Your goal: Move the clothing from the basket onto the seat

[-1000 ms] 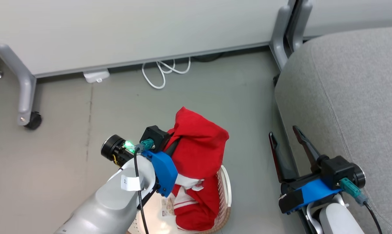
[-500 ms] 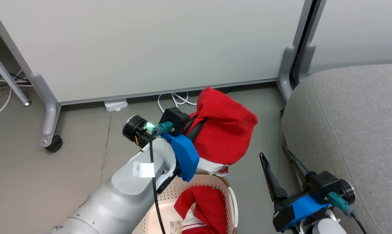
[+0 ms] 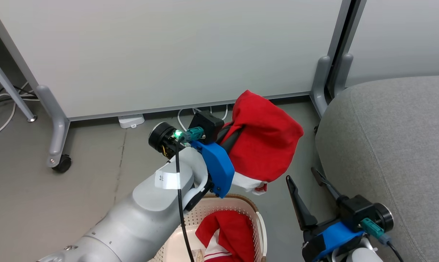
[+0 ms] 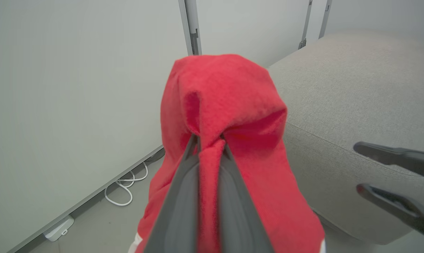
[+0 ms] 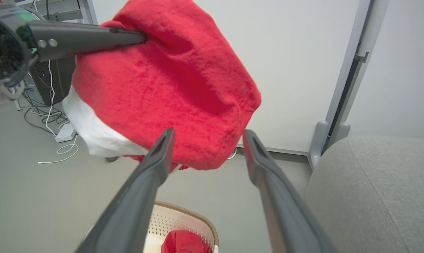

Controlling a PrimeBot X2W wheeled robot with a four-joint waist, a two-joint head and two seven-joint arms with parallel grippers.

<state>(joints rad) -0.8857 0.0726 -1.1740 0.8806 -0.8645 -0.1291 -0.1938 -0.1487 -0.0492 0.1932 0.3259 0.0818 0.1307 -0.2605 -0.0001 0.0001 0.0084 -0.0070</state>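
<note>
Two red garments, one already on its way: we see the left gripper pinched tight on a fold of the hanging red garment. The cloth is held clear above the laundry basket, and its white trim dangles lowest. It has not yet reached the grey sofa, which stands just to the right. The second red garment lies crumpled inside the basket. The right gripper hovers empty, fingers spread wide, low beside the sofa's rounded edge and under the draped cloth.

We judge the step in hand to be bringing the right gripper to the held garment to take it over from the left. To do it well, we would hold the pinch firm until the right gripper has the cloth, since only a small fold sits between the fingers and soft fabric can creep out. We would then carry the garment high enough that the trim clears the sofa's edge rather than dragging along it. We would release well in over the cushion, past the stitched seam, lowering until the cloth rests before opening. Dropped at the rounded edge, it could slide to the floor.
</note>
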